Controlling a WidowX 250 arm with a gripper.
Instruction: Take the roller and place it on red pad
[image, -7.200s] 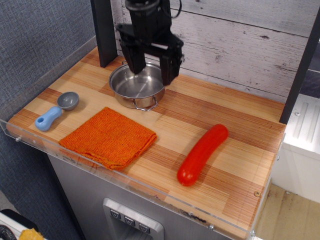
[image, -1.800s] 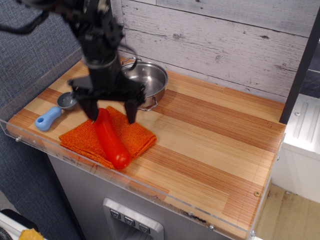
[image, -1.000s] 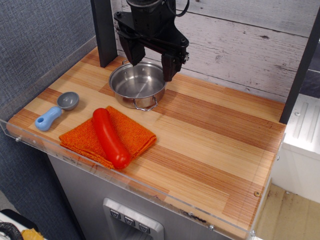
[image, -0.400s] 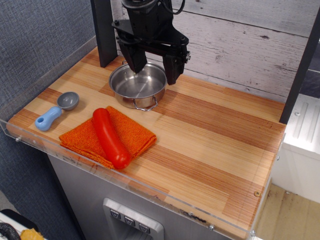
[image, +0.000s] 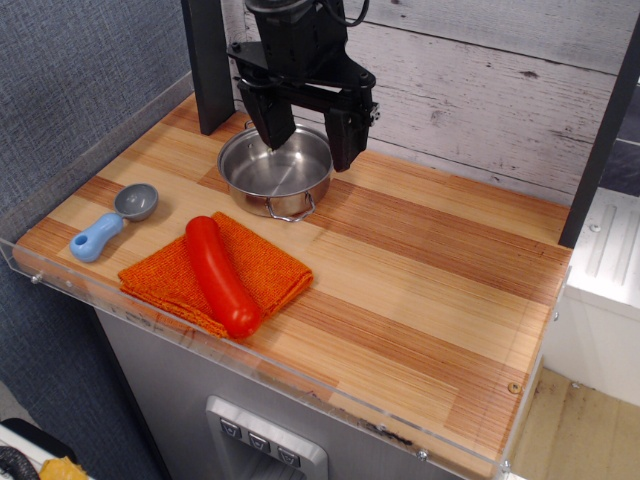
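Note:
The roller (image: 218, 274), a glossy red sausage-shaped cylinder, lies diagonally across the red pad (image: 261, 264), an orange-red knitted cloth near the counter's front left edge. Its lower end reaches the cloth's front corner. My gripper (image: 306, 142) hangs at the back, above the steel pot, far from the roller. Its two dark fingers are spread wide apart and hold nothing.
A round steel pot (image: 277, 172) stands behind the cloth, right under the gripper. A blue-handled grey scoop (image: 113, 221) lies at the left. A clear acrylic rim (image: 300, 385) borders the counter's front and left. A dark post (image: 207, 62) stands at the back left.
The roller, once on the right of the counter, now lies on the cloth. The gripper let go of it and rose back over the pot; in the last half second it barely moved.

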